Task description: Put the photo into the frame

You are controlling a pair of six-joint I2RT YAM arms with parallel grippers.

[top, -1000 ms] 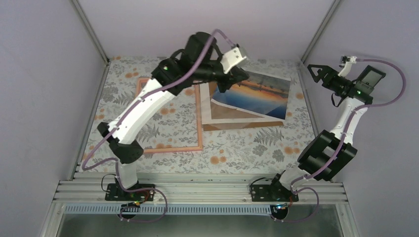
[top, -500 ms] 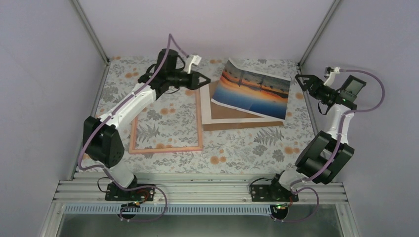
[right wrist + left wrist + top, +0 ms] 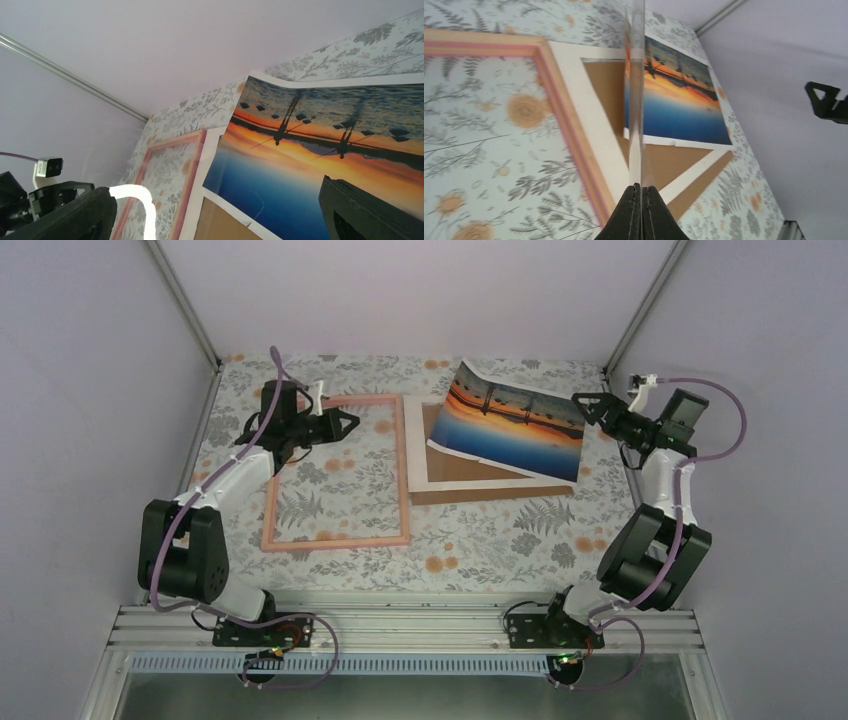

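Observation:
The photo (image 3: 515,425), an orange sunset over blue water, lies skewed on a white mat (image 3: 418,455) and brown backing board (image 3: 480,480), its far edge curled up. It also shows in the left wrist view (image 3: 679,100) and the right wrist view (image 3: 310,150). The pink frame (image 3: 405,480) lies flat to its left. My left gripper (image 3: 348,424) hovers over the frame's far left corner. It is shut on a thin clear sheet (image 3: 636,100), seen edge-on. My right gripper (image 3: 597,408) is open and empty just off the photo's right edge.
The floral tablecloth (image 3: 500,540) covers the table. Walls and metal posts (image 3: 625,310) close in the back and sides. The frame rail (image 3: 559,100) runs beside the mat's left strip (image 3: 589,115). The clear sheet hardly shows in the top view.
My left arm has swung left and down from the photo's far left corner to over the frame. My right gripper has moved left and down toward the photo's right edge.

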